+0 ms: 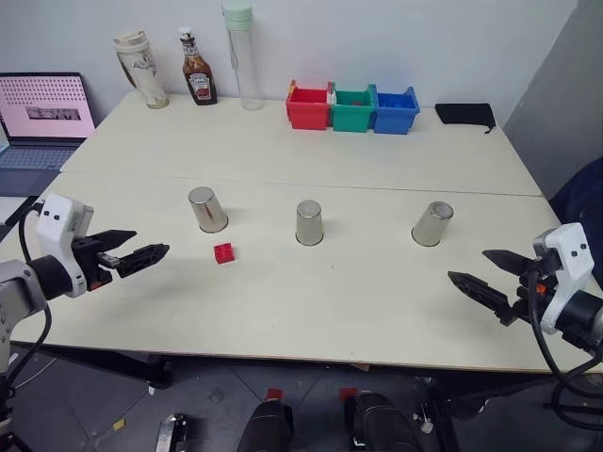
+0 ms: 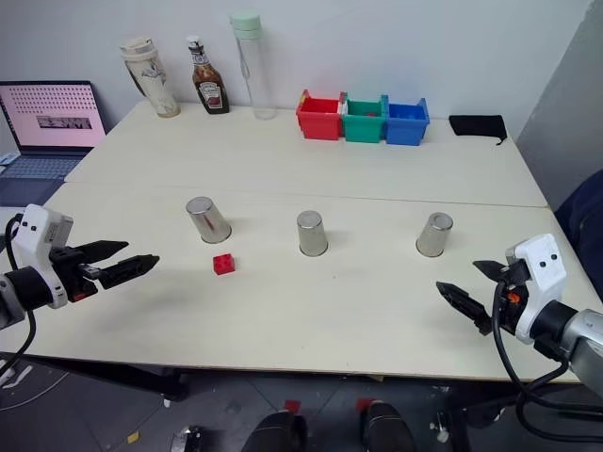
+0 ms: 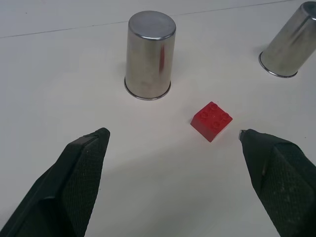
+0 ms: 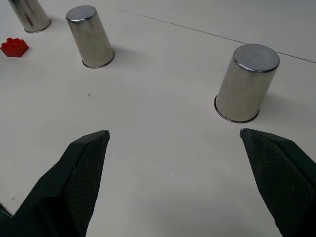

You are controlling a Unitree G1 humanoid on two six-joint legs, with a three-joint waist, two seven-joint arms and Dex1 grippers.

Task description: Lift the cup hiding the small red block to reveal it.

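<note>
Three alike steel cups stand upside down in a row on the table: a left cup (image 1: 207,209), a middle cup (image 1: 309,223) and a right cup (image 1: 432,224). The small red block (image 1: 224,252) lies uncovered on the table just in front of the left cup, touching no cup. My left gripper (image 1: 151,242) hovers open at the table's left side, pointing toward the block (image 3: 212,121) and the left cup (image 3: 149,55). Over the front right edge my right gripper (image 1: 468,264) is open, facing the right cup (image 4: 245,84). Neither gripper holds anything.
At the table's back stand a red bin (image 1: 308,106), a green bin (image 1: 353,108) and a blue bin (image 1: 396,110), a tall clear bottle (image 1: 242,56), a sauce bottle (image 1: 198,80) and a travel mug (image 1: 141,68). A black pouch (image 1: 464,114) lies back right. A laptop (image 1: 42,118) sits far left.
</note>
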